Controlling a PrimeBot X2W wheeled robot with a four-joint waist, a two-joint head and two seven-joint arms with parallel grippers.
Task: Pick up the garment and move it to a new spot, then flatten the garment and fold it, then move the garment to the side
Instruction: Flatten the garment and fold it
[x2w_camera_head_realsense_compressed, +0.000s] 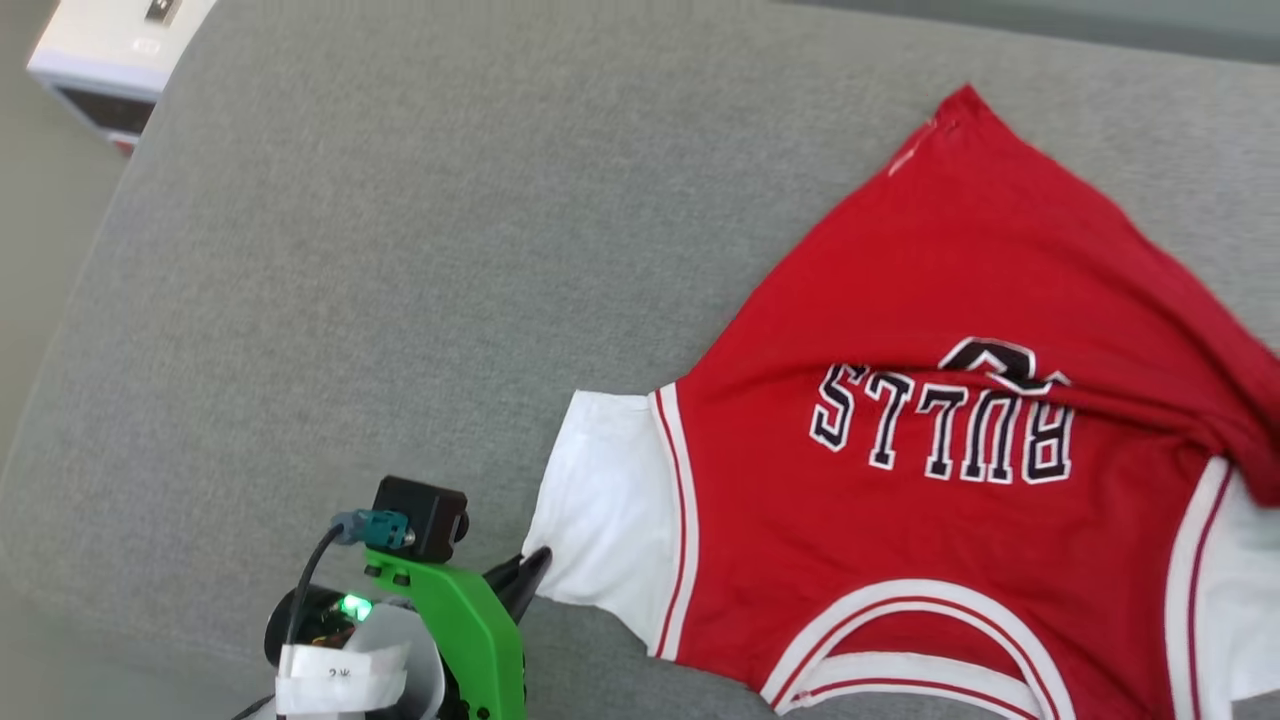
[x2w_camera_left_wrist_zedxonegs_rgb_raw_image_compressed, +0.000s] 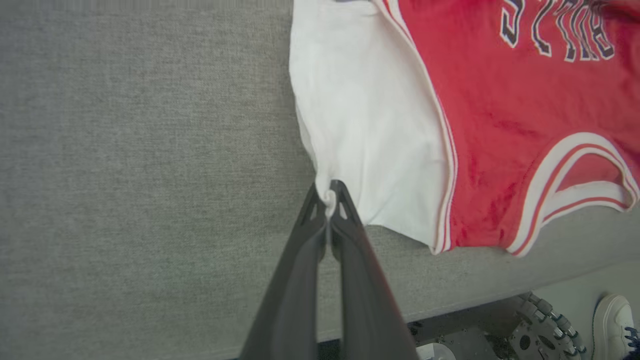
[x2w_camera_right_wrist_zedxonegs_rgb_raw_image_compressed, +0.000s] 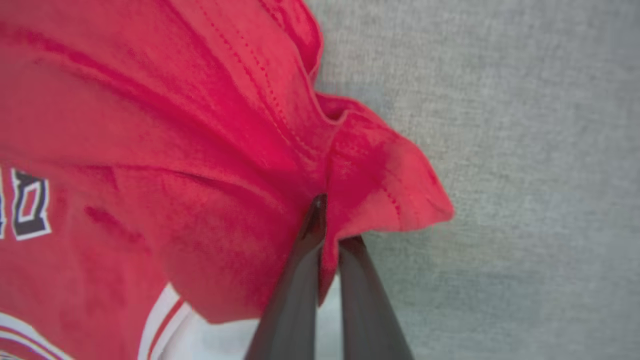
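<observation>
- The garment (x2w_camera_head_realsense_compressed: 950, 300), a red jersey with white sleeves, is lying on a gray upholstered surface (x2w_camera_head_realsense_compressed: 400, 250), toward the right side of the head view. Its black, white-outlined lettering is facing up and reading upside down from the robot's side.
- The striped collar (x2w_camera_head_realsense_compressed: 920, 640) is lying nearest the robot, close to the surface's front edge.
- The left gripper (x2w_camera_head_realsense_compressed: 530, 572) is pinching the near outer corner of the white sleeve (x2w_camera_head_realsense_compressed: 610, 500). In the left wrist view the left gripper's (x2w_camera_left_wrist_zedxonegs_rgb_raw_image_compressed: 327, 192) jaws are pressing together, with a small tuft of white cloth caught between the tips.
- The right gripper (x2w_camera_right_wrist_zedxonegs_rgb_raw_image_compressed: 332, 222) is gripping a fold of the jersey's red fabric (x2w_camera_right_wrist_zedxonegs_rgb_raw_image_compressed: 175, 125). Its jaws are all but closed on the cloth, which is bunching and creasing toward the grip.
- Past the front edge of the surface, the left wrist view is showing a wheel with small rollers (x2w_camera_left_wrist_zedxonegs_rgb_raw_image_compressed: 545, 325) and a white shoe (x2w_camera_left_wrist_zedxonegs_rgb_raw_image_compressed: 612, 320) on the floor.
- A white box-like unit (x2w_camera_head_realsense_compressed: 110, 60) is sitting off the surface at the upper left of the head view.
</observation>
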